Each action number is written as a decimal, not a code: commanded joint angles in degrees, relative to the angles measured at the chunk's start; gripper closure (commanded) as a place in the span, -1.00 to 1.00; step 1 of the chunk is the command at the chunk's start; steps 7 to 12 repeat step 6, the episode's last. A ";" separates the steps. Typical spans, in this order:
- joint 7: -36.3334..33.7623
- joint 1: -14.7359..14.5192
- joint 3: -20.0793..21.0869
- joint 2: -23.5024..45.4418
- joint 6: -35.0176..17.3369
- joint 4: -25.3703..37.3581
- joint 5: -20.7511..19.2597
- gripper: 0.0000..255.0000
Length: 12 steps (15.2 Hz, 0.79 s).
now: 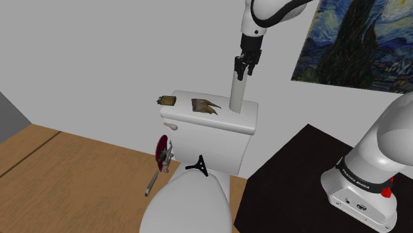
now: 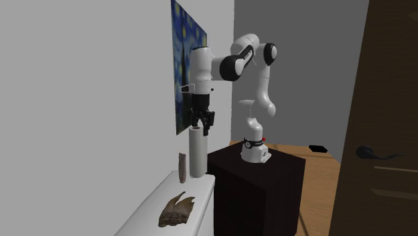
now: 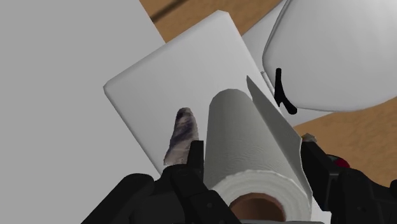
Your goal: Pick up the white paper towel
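Note:
The white paper towel roll (image 1: 237, 93) stands upright at the back right corner of the toilet tank lid (image 1: 222, 118), its bottom at or just above the lid. My gripper (image 1: 243, 71) comes straight down onto the roll's top end. In the wrist view the black fingers (image 3: 195, 159) press against both sides of the roll (image 3: 245, 149), whose brown core shows between them, so the gripper (image 3: 254, 158) is shut on it. From the second exterior view, the roll (image 2: 196, 153) hangs under the gripper (image 2: 201, 125) close to the wall.
A brown crumpled object (image 1: 205, 105) and a small brown item (image 1: 166, 100) lie on the tank lid. A dark red tool (image 1: 161, 149) sits beside the bowl, and a black object (image 1: 197, 165) lies on the toilet lid. A painting (image 1: 357, 40) hangs behind the arm.

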<state>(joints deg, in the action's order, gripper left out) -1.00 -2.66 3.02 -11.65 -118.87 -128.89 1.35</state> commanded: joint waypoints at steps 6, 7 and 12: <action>-0.02 0.01 -0.04 -1.13 3.98 2.83 0.01 1.00; -0.02 0.01 -0.04 -1.13 3.98 2.83 0.01 1.00; -0.02 0.01 -0.04 -1.13 3.98 2.83 0.01 1.00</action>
